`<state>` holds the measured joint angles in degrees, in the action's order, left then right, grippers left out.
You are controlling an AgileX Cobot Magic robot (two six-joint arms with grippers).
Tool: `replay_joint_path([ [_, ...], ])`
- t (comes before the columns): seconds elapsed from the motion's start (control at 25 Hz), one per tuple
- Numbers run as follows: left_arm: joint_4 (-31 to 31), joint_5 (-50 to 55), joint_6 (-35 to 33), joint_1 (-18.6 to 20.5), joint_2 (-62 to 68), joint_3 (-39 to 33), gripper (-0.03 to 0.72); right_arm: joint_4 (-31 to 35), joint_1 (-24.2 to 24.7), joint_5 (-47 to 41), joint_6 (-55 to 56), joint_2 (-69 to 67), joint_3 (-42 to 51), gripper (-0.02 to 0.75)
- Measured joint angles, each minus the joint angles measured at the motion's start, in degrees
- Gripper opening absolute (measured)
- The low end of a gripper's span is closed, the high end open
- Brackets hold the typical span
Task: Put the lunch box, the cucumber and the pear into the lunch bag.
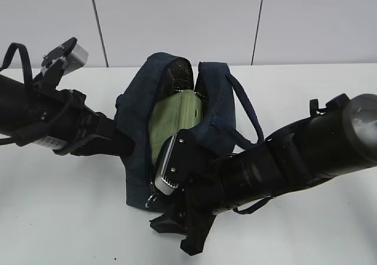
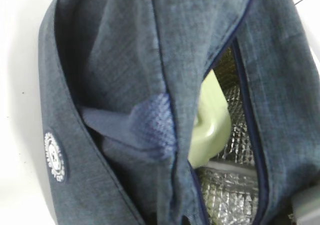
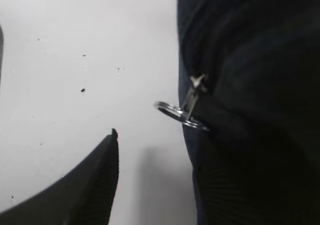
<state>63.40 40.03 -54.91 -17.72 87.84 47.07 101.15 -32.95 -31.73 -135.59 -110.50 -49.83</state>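
My exterior camera looks down at a slant across the table (image 1: 70, 218) at the lunch bag (image 1: 136, 159). My left wrist camera sits very close, facing the bag's open mouth. My right wrist camera is close at table level beside its ring pull (image 3: 180, 114). All 3 share the bag.

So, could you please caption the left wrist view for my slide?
Open navy bag with the green lunch box lying against its silver lining.
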Motion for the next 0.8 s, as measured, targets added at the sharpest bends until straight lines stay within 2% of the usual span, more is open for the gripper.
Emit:
replay_joint_path([
  [0.36,0.0,-0.1,0.0,0.0,0.0,0.0,-0.010,1.1,-0.1,2.2,0.1,2.7,0.0,0.406],
  [0.56,0.0,-0.1,0.0,0.0,0.0,0.1,-0.010,1.1,-0.1,2.3,0.1,2.9,0.0,0.443],
  [0.8,0.0,-0.1,0.0,0.0,0.0,0.1,-0.010,1.1,-0.2,3.4,0.2,3.0,0.0,0.445],
])
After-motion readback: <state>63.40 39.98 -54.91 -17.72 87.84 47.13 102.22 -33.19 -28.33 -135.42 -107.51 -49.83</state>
